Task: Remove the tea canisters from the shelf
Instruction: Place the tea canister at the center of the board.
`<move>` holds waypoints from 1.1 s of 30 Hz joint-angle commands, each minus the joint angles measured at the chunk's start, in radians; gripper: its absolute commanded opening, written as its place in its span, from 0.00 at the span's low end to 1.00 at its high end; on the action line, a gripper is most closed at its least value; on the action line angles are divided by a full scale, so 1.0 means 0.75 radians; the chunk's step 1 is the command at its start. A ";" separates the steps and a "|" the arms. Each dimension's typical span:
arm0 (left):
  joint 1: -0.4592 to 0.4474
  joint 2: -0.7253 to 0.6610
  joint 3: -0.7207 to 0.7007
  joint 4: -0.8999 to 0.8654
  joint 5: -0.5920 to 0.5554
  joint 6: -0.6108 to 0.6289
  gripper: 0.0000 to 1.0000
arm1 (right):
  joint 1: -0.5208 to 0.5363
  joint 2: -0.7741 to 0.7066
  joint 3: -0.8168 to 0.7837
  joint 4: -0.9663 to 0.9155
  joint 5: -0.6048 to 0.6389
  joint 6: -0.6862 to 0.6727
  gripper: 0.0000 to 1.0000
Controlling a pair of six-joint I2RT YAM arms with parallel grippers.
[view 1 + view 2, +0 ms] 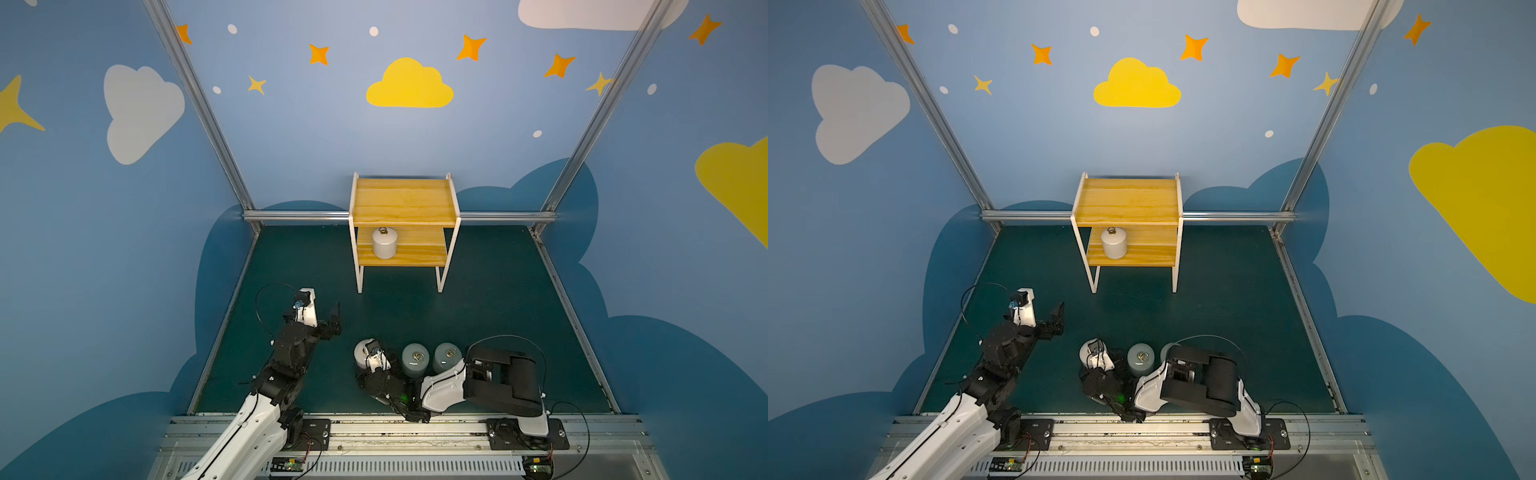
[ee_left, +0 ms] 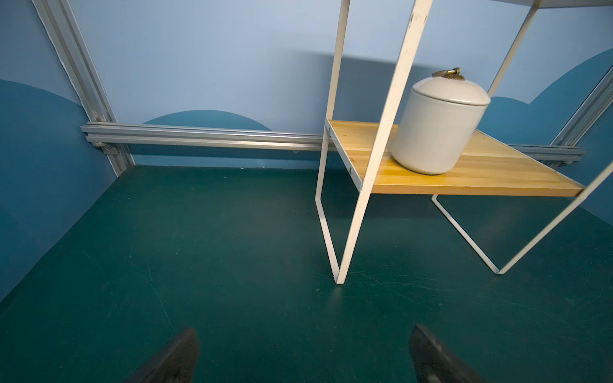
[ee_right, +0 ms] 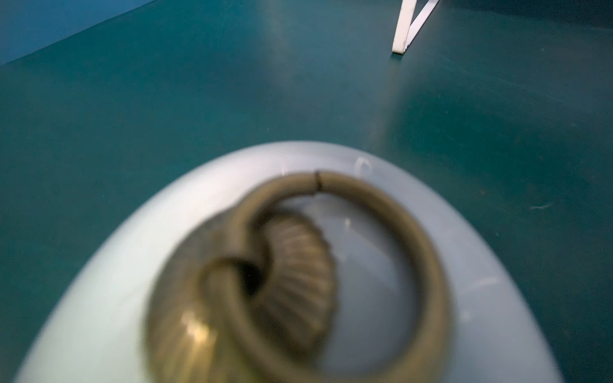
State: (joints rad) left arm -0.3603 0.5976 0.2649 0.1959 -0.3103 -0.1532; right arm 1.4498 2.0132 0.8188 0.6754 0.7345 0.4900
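The shelf (image 1: 403, 199) stands at the back with one white tea canister (image 1: 385, 245) on the left of its lower board (image 2: 497, 172); the top board is bare. Three canisters stand on the floor near the front: a white one (image 1: 360, 352) and two blue-grey ones (image 1: 415, 360) (image 1: 447, 356). My right gripper (image 1: 372, 360) sits over the white floor canister; its fingers are hidden. The right wrist view shows that lid (image 3: 132, 298) and its brass ring (image 3: 381, 205) close and blurred. My left gripper (image 2: 306, 358) hangs open and empty over the floor, front-left of the shelf.
The green floor (image 1: 498, 311) is walled in blue on three sides, with aluminium rails (image 1: 299, 215) along its edges. The shelf's white legs (image 2: 341, 265) stand between my left gripper and the canister on the shelf. The right arm's body (image 1: 498, 382) lies beside the blue-grey canisters.
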 commanded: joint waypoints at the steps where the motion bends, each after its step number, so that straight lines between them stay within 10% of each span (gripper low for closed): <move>1: 0.004 -0.017 0.001 0.017 0.007 0.017 1.00 | 0.008 -0.056 -0.012 -0.025 0.039 -0.017 0.88; 33: 0.003 -0.028 0.001 -0.002 0.016 0.004 1.00 | 0.041 -0.119 -0.024 -0.030 0.090 -0.095 0.89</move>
State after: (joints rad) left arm -0.3603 0.5869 0.2649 0.1951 -0.3065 -0.1535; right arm 1.4700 1.9602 0.8124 0.6613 0.7757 0.4366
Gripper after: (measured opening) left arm 0.999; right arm 0.890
